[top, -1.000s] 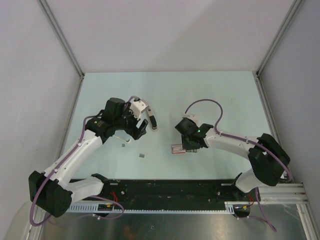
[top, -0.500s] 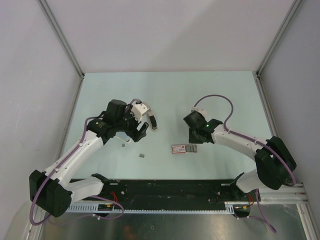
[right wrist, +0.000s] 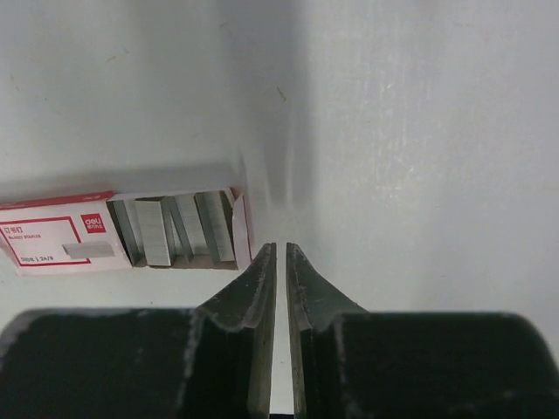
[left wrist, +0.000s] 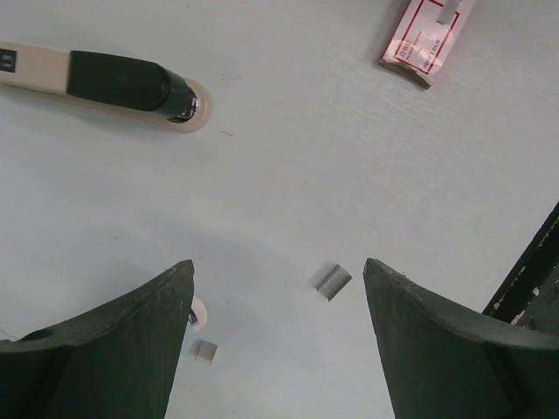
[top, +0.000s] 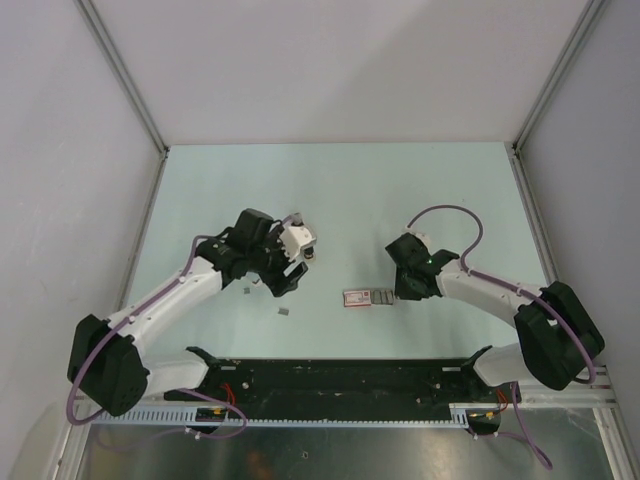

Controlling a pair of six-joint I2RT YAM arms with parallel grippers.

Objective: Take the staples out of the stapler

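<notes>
Left gripper (left wrist: 279, 266): jaws apart, empty, above the desk near the slim black-and-cream stapler (left wrist: 113, 83) lying flat. 2 short silvery staples (left wrist: 332, 281) lie loose near stapler, so unloading looks partly done. Right of stapler: red-and-white cardboard box (right wrist: 61, 240), then right gripper (right wrist: 281, 249), jaws together, empty.

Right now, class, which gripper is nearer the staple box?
Right. The right gripper sits shut beside the box, at its open end; the left gripper hangs open over loose staples, well apart from it.
</notes>
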